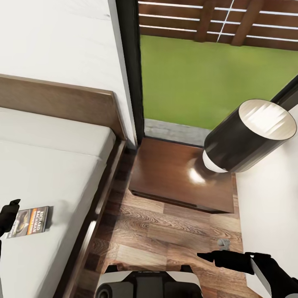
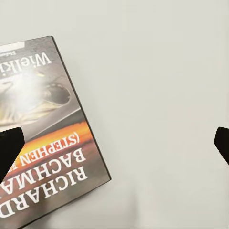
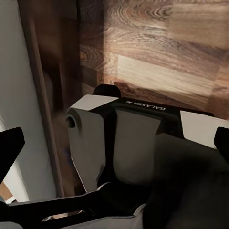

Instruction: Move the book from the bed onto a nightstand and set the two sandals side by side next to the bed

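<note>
The book (image 1: 30,221) lies flat on the bed's off-white mattress (image 1: 49,174), close to my left gripper (image 1: 9,213) at the view's left edge. In the left wrist view the book (image 2: 43,138) shows its "RICHARD BACHMAN" lettering. My left gripper (image 2: 116,148) hovers open over it, one fingertip (image 2: 9,150) above the cover and the other above bare mattress. The nightstand (image 1: 174,174) stands right of the bed under the window. My right gripper (image 1: 213,256) hangs open and empty over the floor, with its fingertips (image 3: 10,148) framing my own base. A grey sandal is in view on the floor, partly hidden behind my right gripper.
A lamp with a black cylindrical shade (image 1: 248,138) stands on the nightstand's right part. The brown headboard (image 1: 58,101) and dark bed frame (image 1: 97,207) border the mattress. Wood-plank floor (image 1: 165,240) lies between bed, nightstand and my base (image 1: 149,283). A white wall (image 1: 273,215) is at right.
</note>
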Controlling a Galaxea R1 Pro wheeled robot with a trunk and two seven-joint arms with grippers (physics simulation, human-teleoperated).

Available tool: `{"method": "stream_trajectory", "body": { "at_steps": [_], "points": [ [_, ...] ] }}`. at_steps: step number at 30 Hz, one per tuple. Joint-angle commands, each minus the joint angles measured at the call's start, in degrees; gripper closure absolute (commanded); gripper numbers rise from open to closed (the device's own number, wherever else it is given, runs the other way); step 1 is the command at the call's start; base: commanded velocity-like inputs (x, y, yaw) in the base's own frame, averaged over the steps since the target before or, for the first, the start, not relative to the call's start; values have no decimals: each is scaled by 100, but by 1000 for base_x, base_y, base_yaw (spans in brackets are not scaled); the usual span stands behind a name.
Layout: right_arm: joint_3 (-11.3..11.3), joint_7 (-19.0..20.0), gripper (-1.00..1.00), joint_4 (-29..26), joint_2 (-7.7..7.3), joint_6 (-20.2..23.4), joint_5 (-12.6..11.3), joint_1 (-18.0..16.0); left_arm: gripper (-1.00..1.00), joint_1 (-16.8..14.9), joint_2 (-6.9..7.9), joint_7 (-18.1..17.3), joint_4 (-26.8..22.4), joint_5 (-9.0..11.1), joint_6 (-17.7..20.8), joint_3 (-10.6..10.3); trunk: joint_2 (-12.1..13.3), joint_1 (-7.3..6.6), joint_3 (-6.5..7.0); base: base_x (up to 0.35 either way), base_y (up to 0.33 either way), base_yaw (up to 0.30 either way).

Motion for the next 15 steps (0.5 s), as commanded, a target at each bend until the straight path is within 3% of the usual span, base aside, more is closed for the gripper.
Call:
{"method": "stream_trajectory", "body": {
  "at_steps": [1, 15],
  "points": [
    [-3, 9, -100, 0, -1, 48, -36, 0, -100, -1, -2, 31, -11, 59, 37, 11, -46, 24, -22, 0, 0, 0],
    [-3, 9, -100, 0, -1, 48, -36, 0, -100, 0, -2, 31, -11, 59, 37, 11, -607, 331, -274, 0, 0, 0]
  ]
}}
